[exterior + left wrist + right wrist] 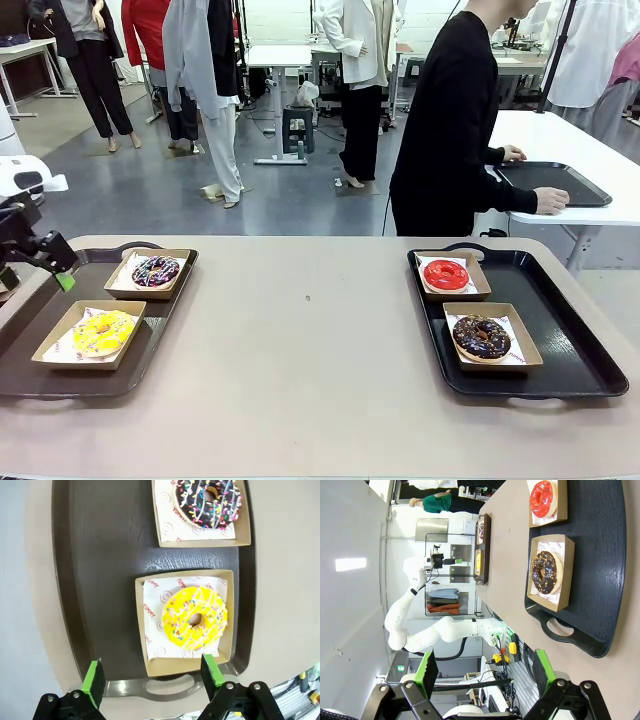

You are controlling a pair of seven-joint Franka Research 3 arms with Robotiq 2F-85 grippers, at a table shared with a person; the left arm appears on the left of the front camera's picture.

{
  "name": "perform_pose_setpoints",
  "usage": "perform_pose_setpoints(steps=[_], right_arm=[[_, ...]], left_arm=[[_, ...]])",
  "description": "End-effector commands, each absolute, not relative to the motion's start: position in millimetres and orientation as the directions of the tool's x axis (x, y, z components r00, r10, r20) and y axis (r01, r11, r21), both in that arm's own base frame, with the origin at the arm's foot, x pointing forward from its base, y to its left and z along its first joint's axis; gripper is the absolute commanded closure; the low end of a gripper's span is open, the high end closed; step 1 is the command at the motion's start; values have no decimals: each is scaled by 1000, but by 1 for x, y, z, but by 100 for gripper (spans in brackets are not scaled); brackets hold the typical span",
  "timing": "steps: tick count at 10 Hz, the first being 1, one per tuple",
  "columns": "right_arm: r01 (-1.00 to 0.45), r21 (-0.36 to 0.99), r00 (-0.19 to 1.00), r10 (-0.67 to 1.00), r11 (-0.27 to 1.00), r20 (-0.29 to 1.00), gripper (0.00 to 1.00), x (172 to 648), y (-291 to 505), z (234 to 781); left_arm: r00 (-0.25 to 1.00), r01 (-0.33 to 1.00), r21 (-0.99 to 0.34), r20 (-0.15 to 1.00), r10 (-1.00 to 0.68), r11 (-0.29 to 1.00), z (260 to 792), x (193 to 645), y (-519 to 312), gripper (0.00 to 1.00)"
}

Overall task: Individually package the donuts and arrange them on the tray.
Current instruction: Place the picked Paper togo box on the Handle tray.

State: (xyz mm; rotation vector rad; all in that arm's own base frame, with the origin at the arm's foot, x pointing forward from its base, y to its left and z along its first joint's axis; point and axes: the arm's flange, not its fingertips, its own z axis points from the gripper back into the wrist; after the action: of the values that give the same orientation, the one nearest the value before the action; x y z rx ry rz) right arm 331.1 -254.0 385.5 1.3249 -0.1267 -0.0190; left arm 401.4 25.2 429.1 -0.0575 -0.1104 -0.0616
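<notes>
On the left dark tray (25, 370) lie two boxed donuts: the yellow sprinkled one (102, 331) (195, 618) at the front and the dark purple sprinkled one (156, 270) (208, 501) behind it. The right tray (585, 350) (605, 580) carries the glossy red donut (446, 274) (542, 495) and the chocolate crumb donut (481, 337) (544, 572), each in a cardboard box. My left gripper (52, 262) (152, 680) hangs open above the left tray's near end, holding nothing. In the right wrist view my right gripper (485, 672) stands open and empty, back from the right tray.
A person in black stands beyond the table's far edge, hands on another black tray (555, 182) on a white table. The beige tabletop (300, 340) stretches bare between the two trays. The left arm (398, 636) appears far off in the right wrist view.
</notes>
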Motion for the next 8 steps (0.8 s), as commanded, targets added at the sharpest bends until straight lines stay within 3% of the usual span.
perform_pose_setpoints(steps=[1,3,8], right_arm=[[-57,968,993,-89,243,81,0,331,-255,385],[-57,968,993,-89,243,81,0,331,-255,385],[-57,968,993,-89,243,81,0,331,-255,385]], left_arm=[[988,102,-89,127,-90,991,436,387,28,0],[995,25,-50,97,-20,998,439,386,28,0],[991,74,-62,120,-66,995,441,391,28,0]])
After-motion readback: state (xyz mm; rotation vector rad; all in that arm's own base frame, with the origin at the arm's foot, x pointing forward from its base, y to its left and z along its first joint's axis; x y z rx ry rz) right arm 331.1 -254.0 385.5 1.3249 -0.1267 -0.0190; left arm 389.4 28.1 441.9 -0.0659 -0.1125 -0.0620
